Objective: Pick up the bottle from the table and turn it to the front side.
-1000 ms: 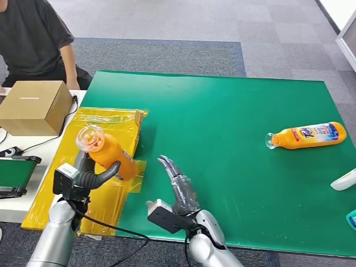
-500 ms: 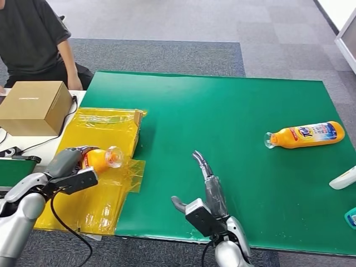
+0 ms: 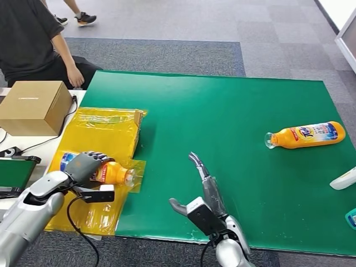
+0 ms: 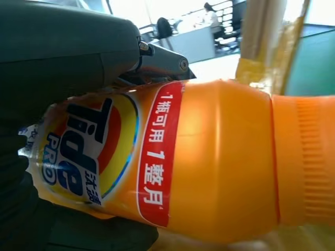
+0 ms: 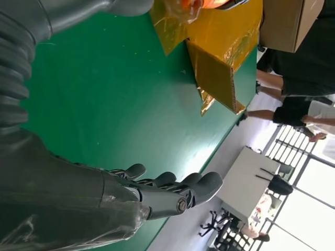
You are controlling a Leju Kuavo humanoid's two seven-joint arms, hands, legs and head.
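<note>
My left hand [image 3: 86, 167] grips an orange detergent bottle [image 3: 110, 173] lying on its side on the yellow plastic sheet [image 3: 105, 130], clear cap pointing toward the green mat. Close up, the bottle [image 4: 205, 157] shows its blue and red front label with my left hand's fingers [image 4: 63, 47] wrapped around it. My right hand [image 3: 206, 192] hovers over the front of the green mat [image 3: 235, 105], fingers [image 5: 174, 191] stretched out and holding nothing. A second orange bottle [image 3: 308, 134] lies on its side at the mat's right.
A cardboard box [image 3: 35, 105] stands on the white table at the left, with a person [image 3: 29, 39] seated behind it. A flat cardboard piece [image 3: 137, 130] edges the yellow sheet. White and teal objects [image 3: 344, 181] sit at the right edge.
My left hand has brought the bottle from raised and upright down to lying flat on the yellow sheet. My right hand shifted right and a little higher, staying spread.
</note>
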